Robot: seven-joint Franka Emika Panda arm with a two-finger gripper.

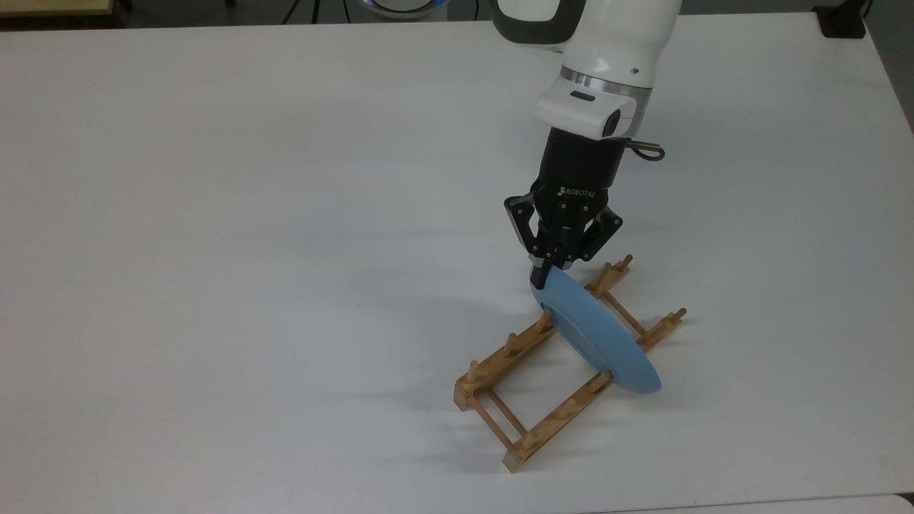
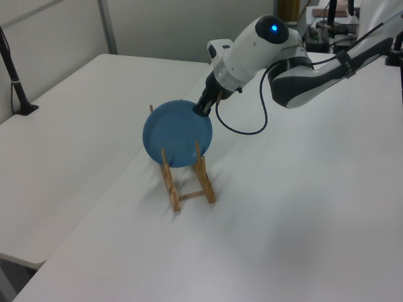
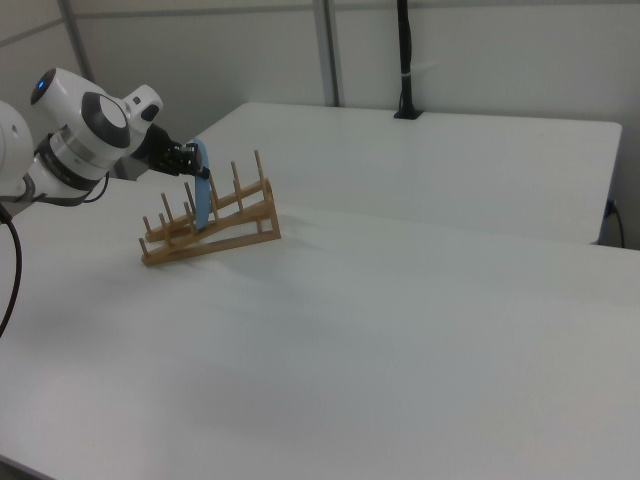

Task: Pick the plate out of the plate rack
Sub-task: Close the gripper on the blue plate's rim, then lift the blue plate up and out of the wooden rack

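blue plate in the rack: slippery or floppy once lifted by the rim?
The plate looks rigid, so it likely won't flex. Its surface seems smooth, and the end effector is shut on just the top rim, so it may pivot or slip. It stands between pegs of the plate rack, which might catch it.

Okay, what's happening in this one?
A robot arm is taking a blue plate out of a wooden rack on a white table. The gripper is shut on the plate's top rim. The plate stands on edge between the rack's pegs, not yet lifted clear.
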